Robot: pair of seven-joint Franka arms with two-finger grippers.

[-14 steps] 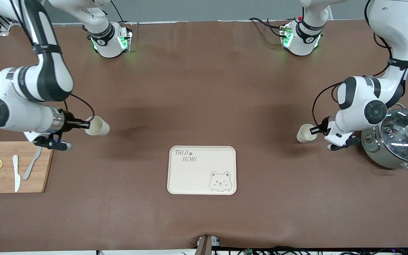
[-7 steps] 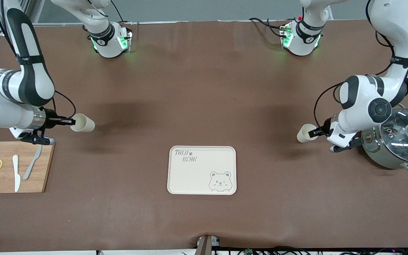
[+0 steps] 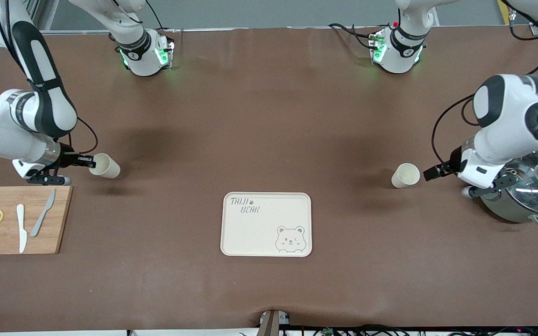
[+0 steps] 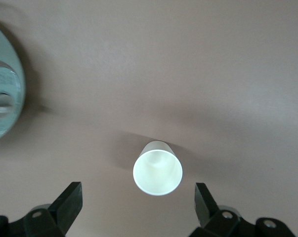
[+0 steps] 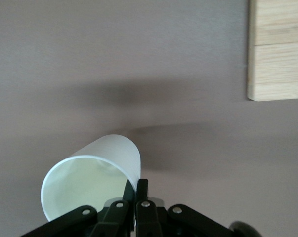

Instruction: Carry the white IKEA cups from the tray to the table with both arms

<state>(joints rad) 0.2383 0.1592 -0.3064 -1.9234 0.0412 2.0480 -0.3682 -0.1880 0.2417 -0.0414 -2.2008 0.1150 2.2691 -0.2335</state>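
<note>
One white cup [image 3: 405,175] stands alone on the brown table, toward the left arm's end; its round mouth [image 4: 157,169] faces the left wrist view. My left gripper [image 3: 430,173] hangs open a little away from it, between the cup and the pot, its two black fingers [image 4: 69,197] spread wide and touching nothing. The other white cup [image 3: 104,165] is held tilted just over the table near the cutting board. My right gripper [image 3: 89,162] is shut on its rim, one finger inside and one outside the cup's wall [image 5: 131,163].
A cream bear-printed tray [image 3: 231,233] lies at the table's middle, nearer the front camera than both cups. A grey-green pot with glass lid [image 3: 526,186] sits under the left wrist. A wooden cutting board [image 3: 59,219] with lemon slices and two knives lies by the right gripper.
The left gripper opened, let go of its cup and drew back toward the pot. The right arm carried its cup lower and toward the right arm's end of the table.
</note>
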